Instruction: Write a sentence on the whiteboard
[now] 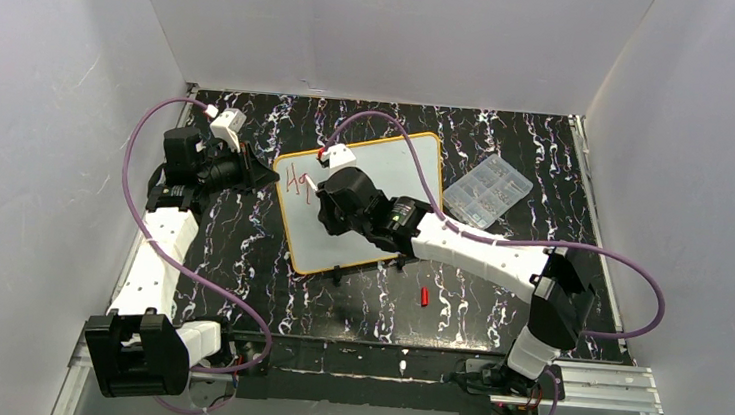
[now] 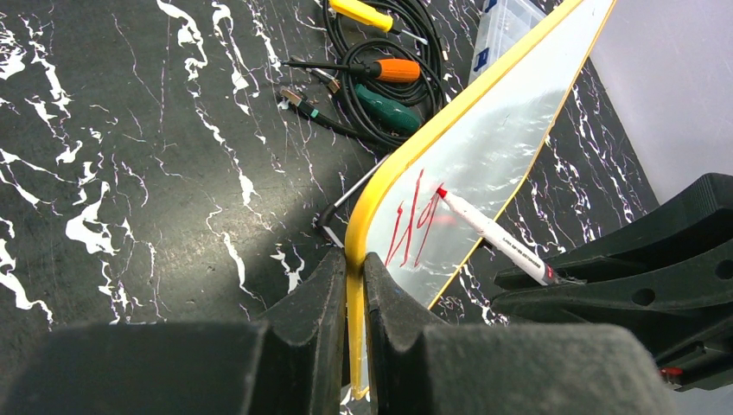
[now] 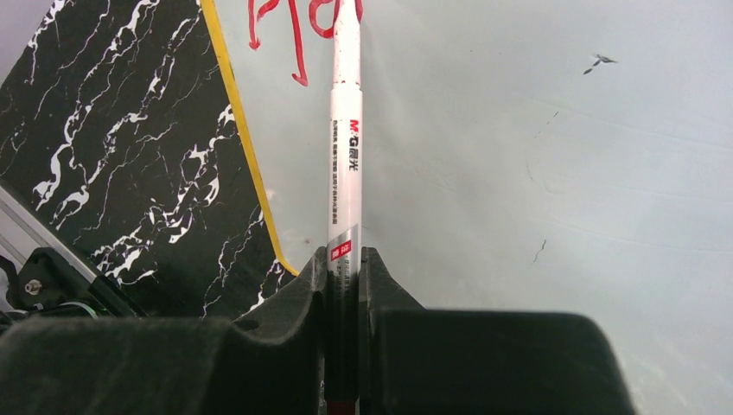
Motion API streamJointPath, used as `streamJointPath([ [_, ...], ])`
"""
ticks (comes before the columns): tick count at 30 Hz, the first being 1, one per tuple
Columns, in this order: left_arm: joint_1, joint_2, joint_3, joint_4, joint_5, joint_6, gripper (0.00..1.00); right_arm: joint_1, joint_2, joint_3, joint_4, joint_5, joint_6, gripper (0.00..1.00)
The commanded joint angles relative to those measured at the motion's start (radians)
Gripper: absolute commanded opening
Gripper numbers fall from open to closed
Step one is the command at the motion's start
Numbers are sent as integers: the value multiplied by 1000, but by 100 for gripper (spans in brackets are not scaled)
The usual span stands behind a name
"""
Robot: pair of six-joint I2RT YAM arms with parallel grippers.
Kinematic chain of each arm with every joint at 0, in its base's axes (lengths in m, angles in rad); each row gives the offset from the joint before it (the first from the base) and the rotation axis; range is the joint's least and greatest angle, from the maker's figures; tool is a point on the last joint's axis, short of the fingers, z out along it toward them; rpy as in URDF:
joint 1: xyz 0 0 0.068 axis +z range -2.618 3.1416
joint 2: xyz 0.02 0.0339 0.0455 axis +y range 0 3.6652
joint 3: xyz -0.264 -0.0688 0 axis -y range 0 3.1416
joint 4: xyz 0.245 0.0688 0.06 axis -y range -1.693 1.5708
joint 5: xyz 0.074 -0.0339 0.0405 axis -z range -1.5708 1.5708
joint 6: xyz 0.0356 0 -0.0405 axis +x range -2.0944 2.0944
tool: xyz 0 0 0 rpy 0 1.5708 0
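While the left hand (image 2: 350, 270) clamped the whiteboard's (image 1: 400, 160) left rim mid-tabletop (image 1: 239, 252), the right hand (image 3: 344, 281) pinched the marker (image 3: 346, 156).
Its tip met the sentence's (image 2: 406, 226) second letter; blank board lay rightward.

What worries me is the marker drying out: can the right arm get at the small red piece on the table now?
Likely yes for reach: the red piece lies uncovered beside that arm's forearm. But the right gripper is shut on the marker, so grasping is out.
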Motion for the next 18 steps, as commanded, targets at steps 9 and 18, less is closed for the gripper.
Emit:
streamJointPath([
  [9,-4,-34,-2,-6,37,12,0,-6,-34,6,-32,72,30,1],
  [18,-5,-35,-2,-6,35,12,0,-6,-60,-45,-38,66,55,1],
])
